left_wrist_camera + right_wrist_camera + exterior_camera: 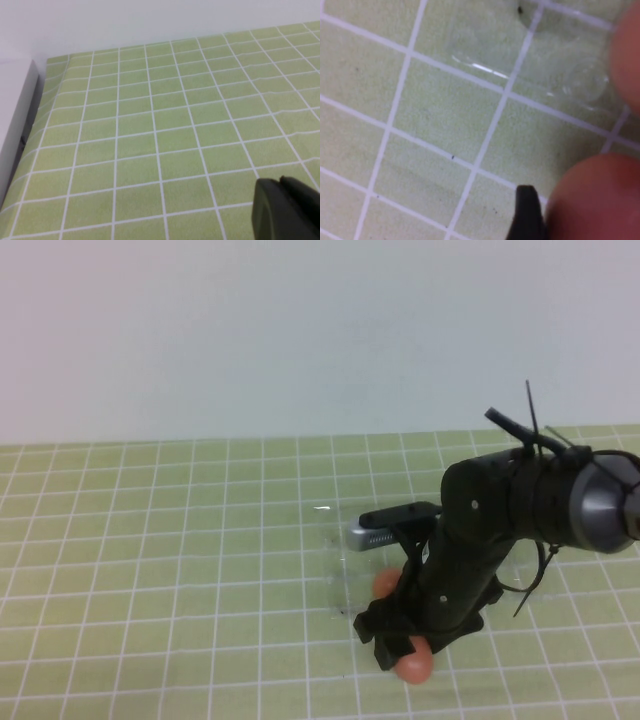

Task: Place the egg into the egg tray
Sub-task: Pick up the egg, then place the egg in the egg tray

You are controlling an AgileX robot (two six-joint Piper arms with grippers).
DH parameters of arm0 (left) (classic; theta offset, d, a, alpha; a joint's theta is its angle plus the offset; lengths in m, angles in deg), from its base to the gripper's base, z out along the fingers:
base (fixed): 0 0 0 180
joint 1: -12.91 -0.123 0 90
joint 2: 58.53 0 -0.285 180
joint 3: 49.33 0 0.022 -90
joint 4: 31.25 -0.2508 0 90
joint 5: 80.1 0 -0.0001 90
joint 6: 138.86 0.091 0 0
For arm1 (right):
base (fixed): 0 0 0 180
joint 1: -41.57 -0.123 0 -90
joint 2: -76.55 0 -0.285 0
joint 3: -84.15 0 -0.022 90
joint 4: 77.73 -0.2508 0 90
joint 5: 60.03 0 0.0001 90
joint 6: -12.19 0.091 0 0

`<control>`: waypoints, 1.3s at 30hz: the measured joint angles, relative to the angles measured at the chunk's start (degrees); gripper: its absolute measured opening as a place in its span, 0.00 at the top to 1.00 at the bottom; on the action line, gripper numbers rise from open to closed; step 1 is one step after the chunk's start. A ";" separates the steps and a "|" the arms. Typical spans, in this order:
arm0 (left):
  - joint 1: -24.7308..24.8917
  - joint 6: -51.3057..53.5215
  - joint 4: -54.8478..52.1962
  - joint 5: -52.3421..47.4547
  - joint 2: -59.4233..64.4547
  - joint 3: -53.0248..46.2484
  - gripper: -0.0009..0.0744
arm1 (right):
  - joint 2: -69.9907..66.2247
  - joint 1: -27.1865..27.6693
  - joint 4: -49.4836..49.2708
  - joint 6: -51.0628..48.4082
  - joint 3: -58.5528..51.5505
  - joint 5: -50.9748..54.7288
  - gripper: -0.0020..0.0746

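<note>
Right tool [395, 645]: low over the green gridded surface [160, 540], at about five o'clock in the high view, hanging from the black right arm [470, 540] that reaches in from three o'clock.
Right tool's state: open at the egg [413, 661], as far as I can see; the right wrist view has the egg [592, 197] pressed up against one black finger [526, 212], though the opposite finger is hidden.
Egg: reddish-brown, at the tool's tip, just peeking out beneath the black fingers on the side nearest me; I cannot tell if it touches the surface.
Second egg [386, 584]: same colour, half hidden behind the arm, at about eleven o'clock from the egg at the tool's tip and close to it. In the right wrist view a blurred reddish shape [626, 60] sits beside the clear plastic.
Egg tray [345, 560]: nearly invisible, only glints and faint outlines, at about ten o'clock from the tool and just beside it. The right wrist view shows its clear moulded cups [535, 65] lying on the grid.
Egg relative to tray: outside it, near its edge.
Left tool [287, 210]: only a dark tip shows in the left wrist view, above bare grid; I cannot tell its state.
</note>
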 joint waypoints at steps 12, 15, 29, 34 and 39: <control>0.00 0.00 0.00 0.00 0.00 0.00 0.99 | -1.47 -0.58 0.00 -0.69 0.00 -2.35 0.41; 0.00 0.00 0.00 0.00 0.00 0.00 0.99 | -1.47 -0.58 0.00 -1.62 0.00 -2.38 0.42; 0.00 0.00 0.00 0.00 0.00 0.00 0.99 | 1.34 -2.66 -1.95 -2.12 0.00 -4.55 0.46; 0.00 0.00 0.00 0.00 0.00 0.00 0.99 | 11.89 -4.64 -3.41 -5.46 -2.47 -12.72 0.46; 0.00 0.00 0.00 0.00 0.00 0.00 0.99 | 24.58 -4.98 -12.06 -12.81 -15.95 -37.12 0.46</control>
